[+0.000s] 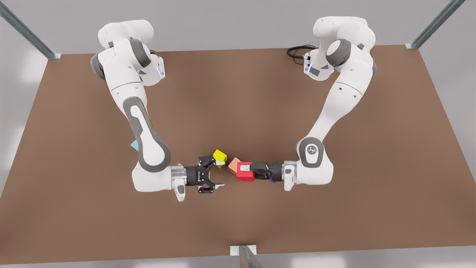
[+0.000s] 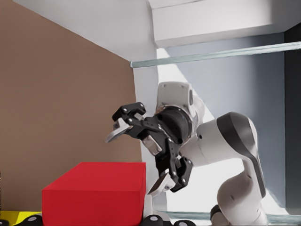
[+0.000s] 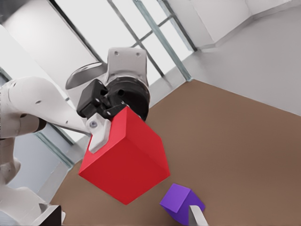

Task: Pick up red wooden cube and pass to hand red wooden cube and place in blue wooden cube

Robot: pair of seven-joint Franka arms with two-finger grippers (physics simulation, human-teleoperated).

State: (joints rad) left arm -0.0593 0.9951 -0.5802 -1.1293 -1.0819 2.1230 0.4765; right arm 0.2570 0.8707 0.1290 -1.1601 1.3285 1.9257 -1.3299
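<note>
The red wooden cube (image 1: 243,176) (image 2: 94,193) (image 3: 124,162) is held off the table by my left gripper (image 1: 248,171), the compact black one on the arm at the front view's right, which is shut on it. One white-tipped finger (image 3: 97,135) presses on a face of the cube. The hand, my right gripper (image 1: 220,173) (image 2: 133,164), on the arm at the front view's left, is open. It faces the cube across a small gap. The blue wooden cube (image 1: 134,145) is a teal corner showing from behind that arm's forearm.
A yellow cube (image 1: 219,156) lies by the right gripper's far finger. A salmon-orange cube (image 1: 233,165) sits just behind the red one. A purple cube (image 1: 272,180) (image 3: 181,201) rests on the brown table (image 1: 238,93) under the left gripper. A metal post (image 1: 245,255) stands at the near edge.
</note>
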